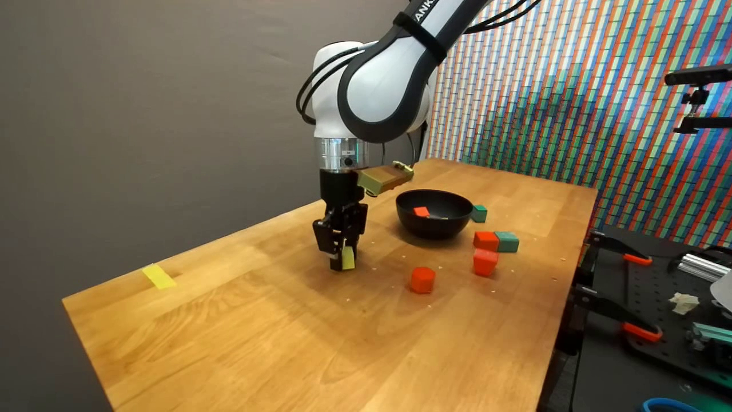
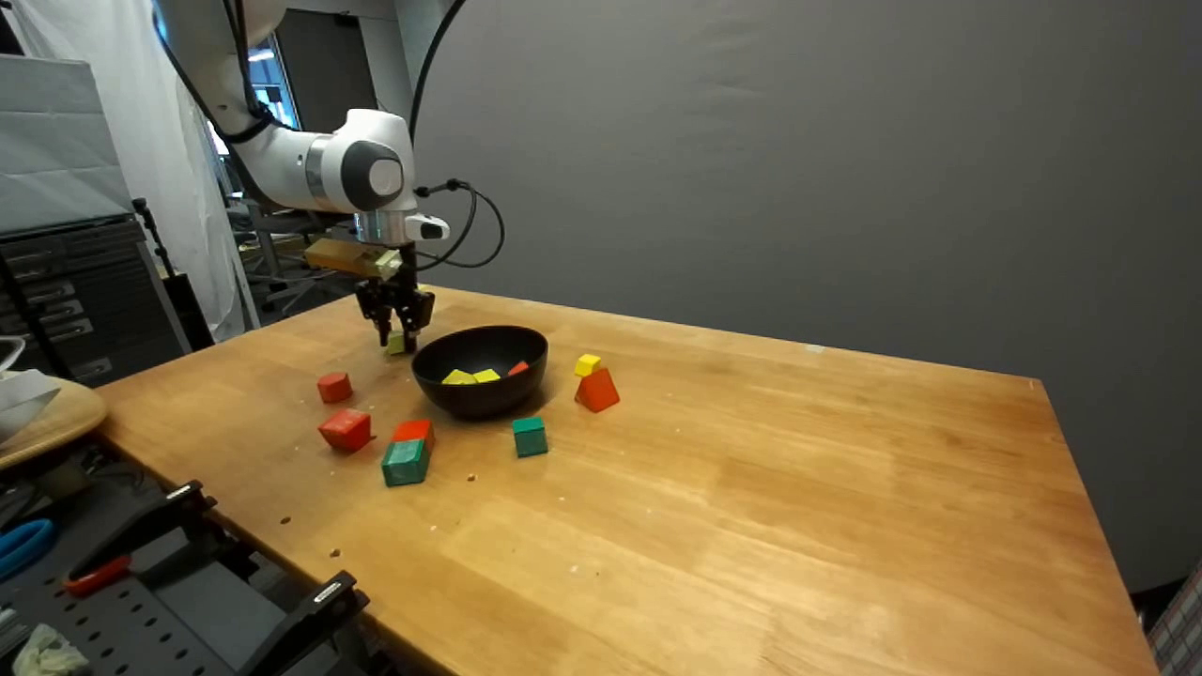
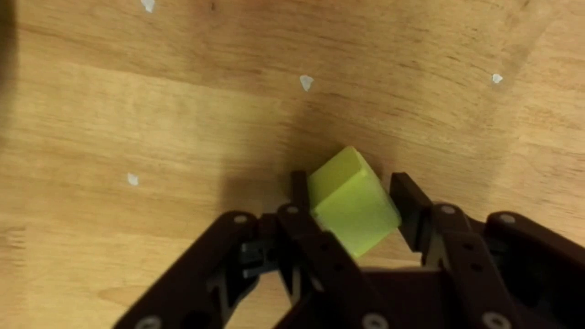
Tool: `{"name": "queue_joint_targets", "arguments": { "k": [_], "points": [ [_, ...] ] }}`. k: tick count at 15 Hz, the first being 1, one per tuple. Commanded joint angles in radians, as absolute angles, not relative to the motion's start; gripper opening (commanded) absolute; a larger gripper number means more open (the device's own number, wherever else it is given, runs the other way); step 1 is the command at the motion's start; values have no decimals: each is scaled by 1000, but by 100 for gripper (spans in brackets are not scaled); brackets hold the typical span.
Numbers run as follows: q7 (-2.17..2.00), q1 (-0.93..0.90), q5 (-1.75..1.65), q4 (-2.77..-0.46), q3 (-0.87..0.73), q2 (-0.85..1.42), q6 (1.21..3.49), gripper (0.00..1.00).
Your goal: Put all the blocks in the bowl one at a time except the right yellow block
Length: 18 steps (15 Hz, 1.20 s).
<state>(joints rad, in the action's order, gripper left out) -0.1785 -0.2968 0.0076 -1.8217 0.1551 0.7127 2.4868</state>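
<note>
My gripper (image 1: 344,258) is low at the table, its fingers on opposite corners of a yellow block (image 3: 356,210), which sits turned between them. The black bowl (image 2: 480,398) stands beside the gripper. Two yellow blocks (image 2: 459,377) and a red block (image 1: 421,212) show inside it. On the table are a red block (image 1: 423,280), another red block (image 2: 346,430), an orange-red block (image 1: 486,241) touching a teal block (image 1: 507,241), and a second teal block (image 2: 530,437) near the bowl. Another yellow block (image 2: 588,365) stands behind a red-orange block (image 2: 597,391).
A flat yellow tape strip (image 1: 159,276) lies near the table's edge. Black clamps with orange-red parts (image 1: 617,312) are beside the table, over a dark side surface. A grey wall runs along the table's far side.
</note>
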Motion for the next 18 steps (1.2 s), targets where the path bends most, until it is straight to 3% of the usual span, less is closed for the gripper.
{"name": "queue_joint_targets", "arguments": {
  "k": [1,5,11,18],
  "points": [
    [-173,-286,35,-1834,167,673,2462,23],
    [-176,-275,13,-1954,144,511,2421,23],
    [-388,-259,-180,-2169,-60,280,2505,23],
    [-349,-120,-88,-2221,-56,300,2506,23]
  ]
}}
